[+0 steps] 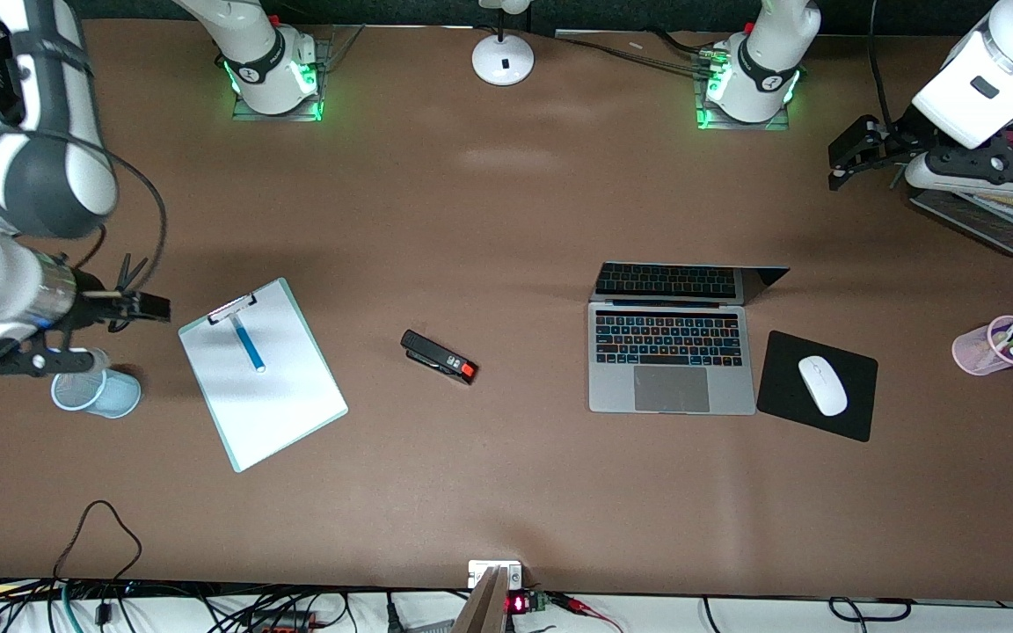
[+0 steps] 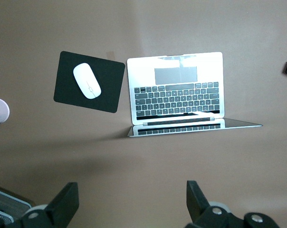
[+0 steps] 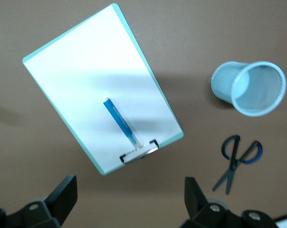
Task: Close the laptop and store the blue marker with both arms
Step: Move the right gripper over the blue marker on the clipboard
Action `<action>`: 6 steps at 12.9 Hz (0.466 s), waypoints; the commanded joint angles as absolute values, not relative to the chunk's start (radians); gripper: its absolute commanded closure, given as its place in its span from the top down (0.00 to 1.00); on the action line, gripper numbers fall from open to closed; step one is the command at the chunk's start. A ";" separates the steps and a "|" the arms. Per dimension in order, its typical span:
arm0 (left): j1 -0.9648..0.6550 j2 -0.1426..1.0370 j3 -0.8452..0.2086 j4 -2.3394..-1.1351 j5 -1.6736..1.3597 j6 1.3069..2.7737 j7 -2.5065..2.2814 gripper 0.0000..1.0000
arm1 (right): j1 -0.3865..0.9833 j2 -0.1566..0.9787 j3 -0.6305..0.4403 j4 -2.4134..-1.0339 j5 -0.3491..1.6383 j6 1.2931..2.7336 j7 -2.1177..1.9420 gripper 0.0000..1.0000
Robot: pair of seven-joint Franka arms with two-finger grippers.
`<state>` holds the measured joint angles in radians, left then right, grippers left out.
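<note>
Over the right arm's end of the brown table (image 1: 506, 220), my right gripper (image 1: 133, 303) hangs in the air above bare tabletop beside the white clipboard with a mint-green edge (image 1: 262, 374), its black fingers (image 3: 62, 197) spread wide with nothing between them. My left gripper (image 1: 849, 158) is raised at the left arm's end of the table, over bare tabletop just beside the wire mesh tray (image 1: 990, 220), its two fingers (image 2: 65, 204) also spread apart and empty.

On the clipboard lies the short bright-blue marker (image 1: 248, 343), pointing toward the metal clip. The silver-grey slim laptop (image 1: 670, 352) stands open, lid upright, beside the black mouse pad (image 1: 849, 418) carrying a white mouse (image 1: 822, 385).

My right wrist camera alone shows all of the blue-handled scissors (image 3: 236, 161) on the table near the pale-blue mesh cup (image 3: 250, 88); the front camera alone shows the whole black stapler with a red tip (image 1: 438, 357) between clipboard and laptop.
</note>
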<state>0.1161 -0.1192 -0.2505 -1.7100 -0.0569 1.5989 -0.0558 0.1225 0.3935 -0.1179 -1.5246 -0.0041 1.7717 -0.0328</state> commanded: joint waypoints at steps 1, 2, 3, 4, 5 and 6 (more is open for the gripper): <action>0.126 -0.115 -0.256 -1.729 -0.068 1.603 -0.049 1.00 | 0.152 0.465 -0.120 -1.514 -0.002 1.845 -0.067 1.00; 0.126 -0.110 -0.256 -1.730 -0.067 1.603 -0.049 1.00 | 0.156 0.483 -0.120 -1.517 -0.002 1.876 -0.116 1.00; 0.124 -0.107 -0.258 -1.733 -0.067 1.600 -0.051 1.00 | 0.158 0.511 -0.120 -1.520 0.003 1.899 -0.164 1.00; 0.124 -0.107 -0.258 -1.747 -0.067 1.600 -0.051 1.00 | 0.156 0.532 -0.120 -1.520 0.006 1.917 -0.188 1.00; 0.124 -0.107 -0.258 -1.756 -0.067 1.600 -0.051 1.00 | 0.156 0.549 -0.118 -1.523 0.006 1.933 -0.192 1.00; 0.118 -0.107 -0.258 -1.781 -0.066 1.608 -0.054 1.00 | 0.156 0.557 -0.118 -1.532 0.008 1.942 -0.198 1.00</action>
<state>0.1161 -0.0985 -0.2516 -1.7409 -0.0569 1.5984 -0.0558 0.1588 0.5397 -0.1172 -1.5298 -0.0042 1.9213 -0.1591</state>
